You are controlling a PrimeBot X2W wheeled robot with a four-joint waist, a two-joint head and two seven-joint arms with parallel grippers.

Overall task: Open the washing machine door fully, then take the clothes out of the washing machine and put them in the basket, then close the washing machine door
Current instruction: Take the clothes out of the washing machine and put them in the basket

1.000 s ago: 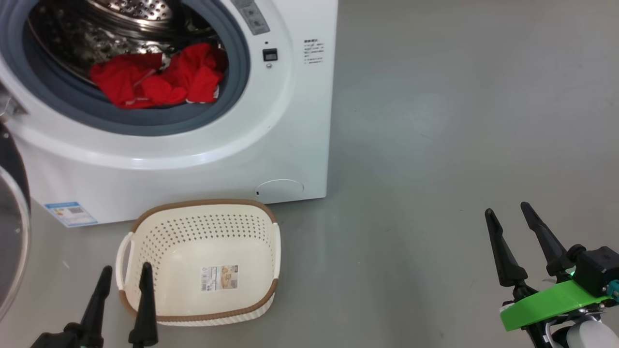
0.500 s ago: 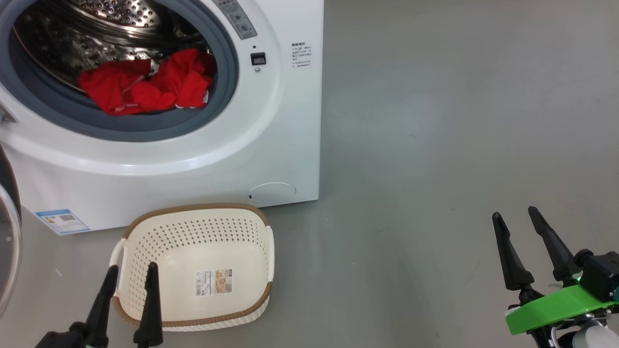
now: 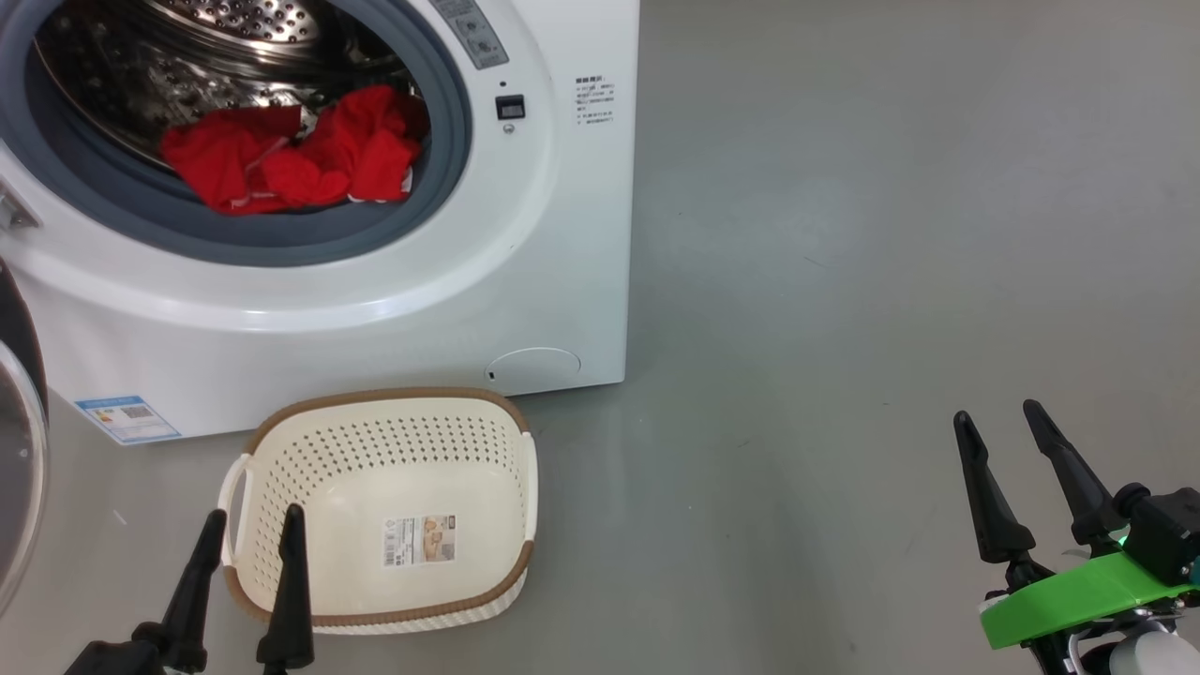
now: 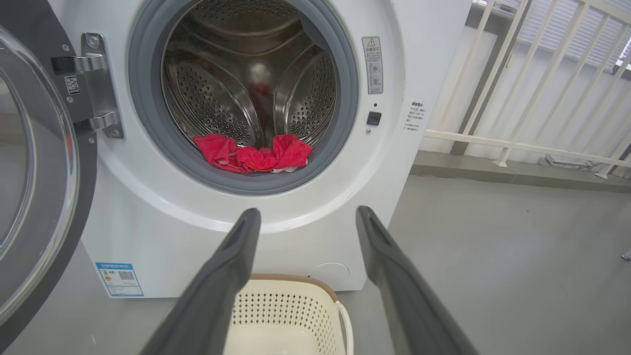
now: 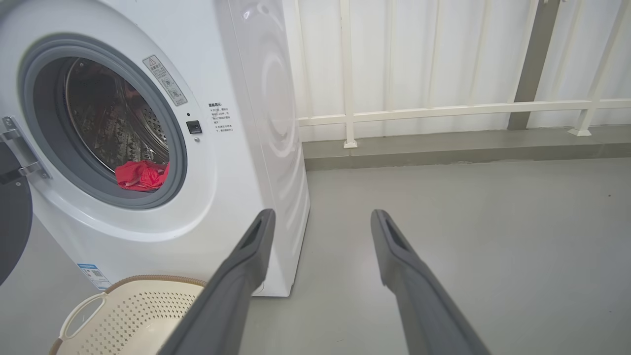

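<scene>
**Head view, read left to right.**

- **9 o'clock:** the washing machine door (image 3: 13, 450) is swung open. Its black rim and glass bowl are cut by the frame edge.
- **7 o'clock:** the left jaws are spread wide and hold nothing. Their two dark fingers (image 3: 289, 600) point toward 12 o'clock. The inner finger overlaps the near left rim of the basket (image 3: 375, 397); whether it touches cannot be told.
- **11 o'clock:** the washing machine (image 3: 525, 244) shows its grey rubber ring (image 3: 281, 246) and steel drum (image 3: 234, 19). The clothes (image 3: 291, 155), a red heap with white trim, lie at the drum's 6 o'clock, against the ring.
- **6 o'clock:** the basket sits on the grey floor (image 3: 844, 281) just in front of the machine, with a paper label (image 3: 419, 540) on its inner bottom.
- **4 o'clock:** the right jaws are spread wide and hold nothing. Their fingers (image 3: 984, 506) are over bare floor, well apart from machine and basket.

**Left wrist view:** the spread fingers show below the drum opening, with the basket rim low between them.
</scene>
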